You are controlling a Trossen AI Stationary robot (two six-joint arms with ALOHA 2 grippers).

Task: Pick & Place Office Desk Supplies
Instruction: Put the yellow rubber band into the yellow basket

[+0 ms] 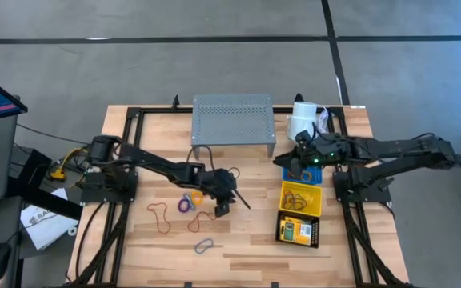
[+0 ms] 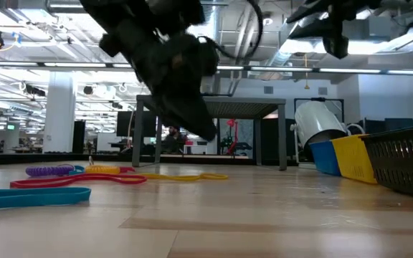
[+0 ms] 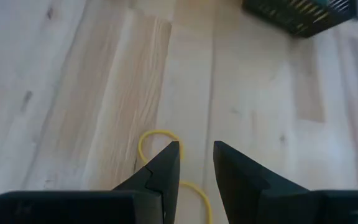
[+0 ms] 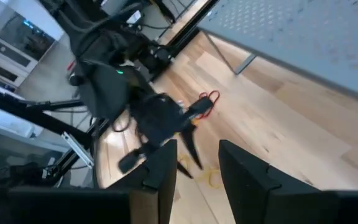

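1. Presently the left claw hangs near the table middle, fingers slightly parted and empty, just above a yellow loop.
2. Right claw, partly closed, hovers over the blue basket by the right edge; yellow basket beside.

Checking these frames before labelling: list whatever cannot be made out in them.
- Blue basket: high view, the right gripper hangs over it, hiding its contents.
- Yellow loop: left wrist view, the left gripper fingers cover part of it.
- Black basket: left wrist view, cut off by the picture's edge.
- Crayon boxes: high view, too small to read.
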